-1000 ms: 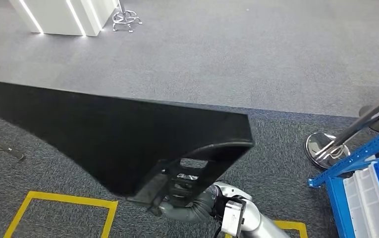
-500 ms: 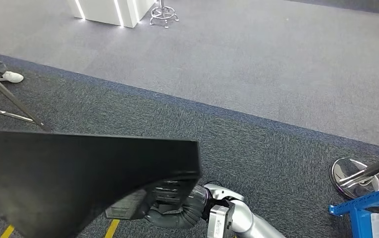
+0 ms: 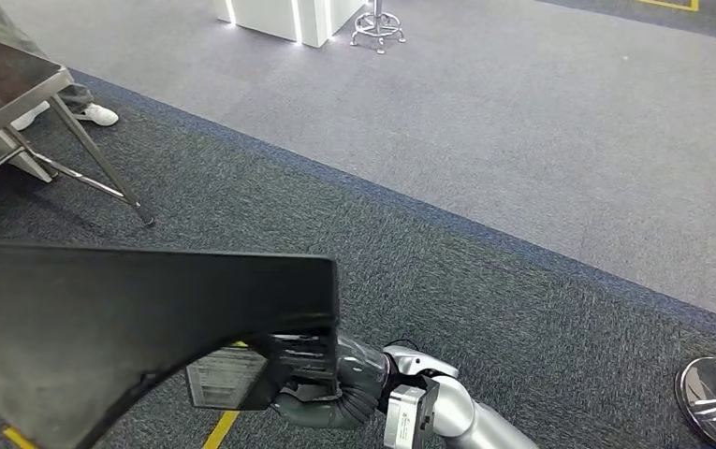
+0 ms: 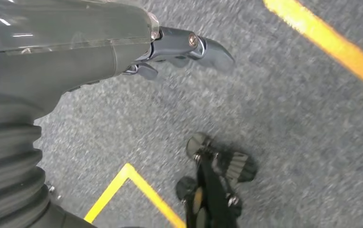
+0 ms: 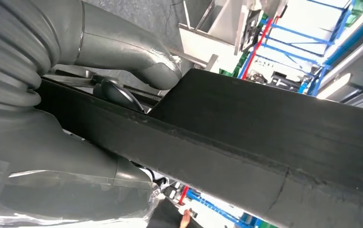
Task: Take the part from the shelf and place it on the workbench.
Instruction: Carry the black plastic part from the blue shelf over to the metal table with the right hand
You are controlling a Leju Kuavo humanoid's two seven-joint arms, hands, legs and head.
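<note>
Head view shows the right hand (image 3: 321, 388) clamped on the part (image 3: 129, 318), a large flat black panel carried low in front of the body and reaching off to the left. A white label (image 3: 223, 379) sits on the panel close to the grip. In the right wrist view the thumb (image 5: 141, 59) lies over one face of the part (image 5: 274, 142) and the other fingers wrap the opposite face, so the hold looks firm.

Left wrist view looks down at grey carpet (image 4: 283, 118) with yellow floor tape (image 4: 326, 42). The left hand (image 4: 179, 47) hangs there holding nothing, its fingers loosely curled and a little apart.

As for progress, the part is off the shelf and in the air, so the pick is done. A blue shelf frame (image 5: 326, 52) appears past the part in the right wrist view. At far left in the head view stands a metal-legged table (image 3: 26, 103), with a person's white shoe (image 3: 99, 114) beyond it. I judge that table to be the workbench, though that is a guess.

What is left: close the remaining gap across the carpet, bring the panel over the tabletop, set it flat and let go. The panel's long overhang could clip a table leg on the approach.
</note>
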